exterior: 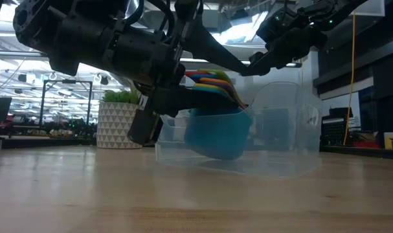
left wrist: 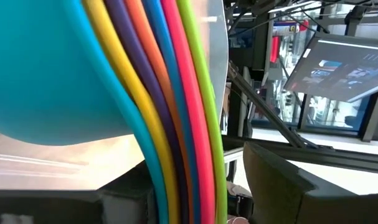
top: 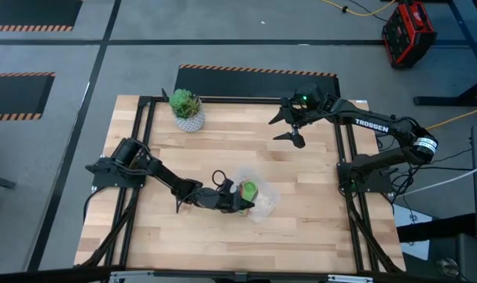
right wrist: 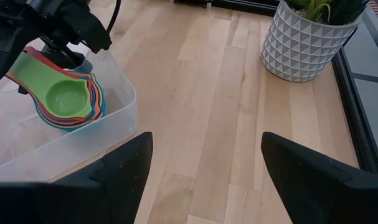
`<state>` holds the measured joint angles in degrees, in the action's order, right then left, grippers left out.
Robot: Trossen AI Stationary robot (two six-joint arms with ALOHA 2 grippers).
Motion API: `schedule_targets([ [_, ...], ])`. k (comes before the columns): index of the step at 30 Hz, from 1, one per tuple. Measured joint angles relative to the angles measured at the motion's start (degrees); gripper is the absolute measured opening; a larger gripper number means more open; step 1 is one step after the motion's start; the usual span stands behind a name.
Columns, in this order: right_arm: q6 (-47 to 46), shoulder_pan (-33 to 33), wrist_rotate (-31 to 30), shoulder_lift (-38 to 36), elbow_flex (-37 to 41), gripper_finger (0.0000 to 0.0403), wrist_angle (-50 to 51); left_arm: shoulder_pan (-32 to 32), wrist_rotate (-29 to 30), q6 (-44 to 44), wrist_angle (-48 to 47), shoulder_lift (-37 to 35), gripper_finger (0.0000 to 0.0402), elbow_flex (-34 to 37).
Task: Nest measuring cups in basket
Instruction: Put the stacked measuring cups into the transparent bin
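Cups [right wrist: 67,96] nested, stack low inside the basket [right wrist: 114,118] — my left jaws pinch the handles, release pending; right jaws spread, idle far right.

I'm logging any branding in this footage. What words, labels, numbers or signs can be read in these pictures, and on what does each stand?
"TROSSEN": white letters on the dark forearm of the right arm, seen in the high view.
Tilted monitor screen in the room behind, in the left wrist view: shows writing, but too small and blurred to read.
Nested stack of coloured plastic measuring cups, clear plastic rectangular basket and white patterned plant pot: no readable text.
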<state>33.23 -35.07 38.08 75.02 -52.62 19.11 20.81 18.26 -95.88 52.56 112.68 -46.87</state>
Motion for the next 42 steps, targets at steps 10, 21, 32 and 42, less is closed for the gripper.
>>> schedule_targets([
  [10,0.0,0.0,0.0,0.0,0.0,0.0305,0.0,0.7,0.5,-2.8,-0.4,0.1,0.0179,0.2],
  [21,0.0,0.0,0.0,0.0,0.0,0.0305,0.0,0.6,1.4,-4.4,-0.4,0.1,0.0179,0.1],
  [32,0.0,0.0,0.0,0.0,0.0,0.0305,0.0,0.7,2.2,-5.0,-0.9,-0.2,0.0179,0.1],
  [42,0.0,0.0,0.0,0.0,0.0,0.0305,0.0,1.0,1.8,-5.9,-5.6,-3.0,0.0179,0.1],
])
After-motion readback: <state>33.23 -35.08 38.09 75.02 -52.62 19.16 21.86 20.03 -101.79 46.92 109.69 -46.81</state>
